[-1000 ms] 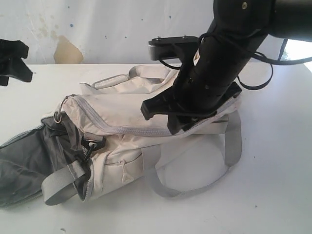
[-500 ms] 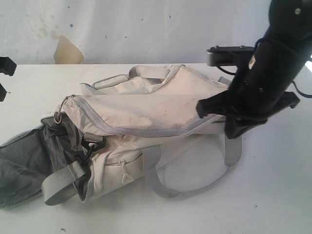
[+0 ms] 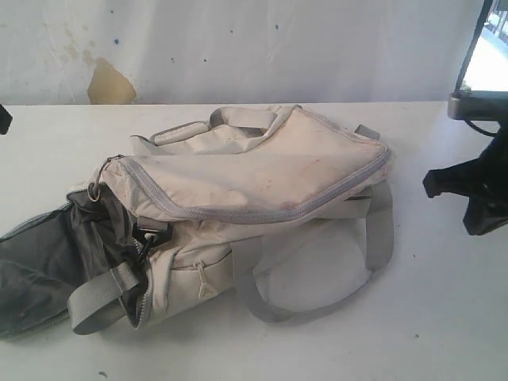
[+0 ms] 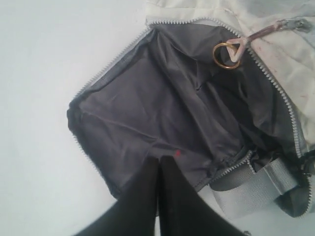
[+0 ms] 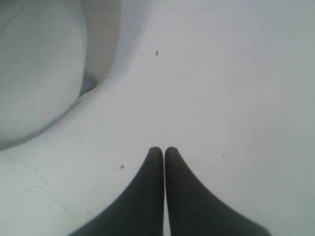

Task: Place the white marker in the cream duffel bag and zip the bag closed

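change: right gripper hung over the middle of the cream duffel bag a second ago, then at its right end; now it's off at the right edge of the exterior view, clear of the bag. Left gripper has slid almost out of the exterior view's left edge. Bag not moved.
grippers: both have fingers pressed together, nothing between them.
left gripper: tips over the dark grey lining of the bag's open end; contact can't be told.
right gripper: over bare table.
surface: white table, a few dark specks.
room: white wall with a tan patch and small blue spots.
bag place: lying mid-table, left of centre.
bag axis: long axis runs left-right in the exterior view, slightly slanted; gaping end lower left, closed end upper right.
zipper: the long grey run looks shut.
strap: grey loop flat on the table beside the bag.
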You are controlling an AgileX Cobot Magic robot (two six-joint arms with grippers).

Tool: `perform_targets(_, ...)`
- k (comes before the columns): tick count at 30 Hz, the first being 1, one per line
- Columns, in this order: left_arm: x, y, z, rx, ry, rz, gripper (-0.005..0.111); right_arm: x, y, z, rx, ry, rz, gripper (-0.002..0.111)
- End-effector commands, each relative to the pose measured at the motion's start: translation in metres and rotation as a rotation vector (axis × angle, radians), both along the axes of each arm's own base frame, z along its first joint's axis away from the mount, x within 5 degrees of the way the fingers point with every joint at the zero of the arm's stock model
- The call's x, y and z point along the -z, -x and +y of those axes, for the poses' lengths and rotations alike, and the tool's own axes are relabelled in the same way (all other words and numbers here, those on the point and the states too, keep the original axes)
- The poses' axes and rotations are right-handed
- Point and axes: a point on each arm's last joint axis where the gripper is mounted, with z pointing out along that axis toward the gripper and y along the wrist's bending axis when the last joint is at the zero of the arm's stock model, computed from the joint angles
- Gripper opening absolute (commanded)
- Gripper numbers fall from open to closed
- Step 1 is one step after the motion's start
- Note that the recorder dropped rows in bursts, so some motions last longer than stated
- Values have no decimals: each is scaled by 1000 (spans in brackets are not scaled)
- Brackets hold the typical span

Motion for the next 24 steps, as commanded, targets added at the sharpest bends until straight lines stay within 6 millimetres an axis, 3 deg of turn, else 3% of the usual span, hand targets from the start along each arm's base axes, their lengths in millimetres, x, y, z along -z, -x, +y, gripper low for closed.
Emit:
perform_targets(1, -1, 0, 1, -8, -9, -35, 0, 4, 0, -19, 54, 3, -24, 0)
perform_targets(5, 15, 1, 1, -10, -11, -23, 0, 5, -1, -30, 98, 4, -36, 0)
perform_targets(13, 32, 6, 1, -11, -13, 11, 0, 5, 0, -32, 66, 28, -48, 0)
perform_targets(24, -1, 28, 3, 17, -18, -127, 0, -16, 7, -33, 14, 51, -152, 0)
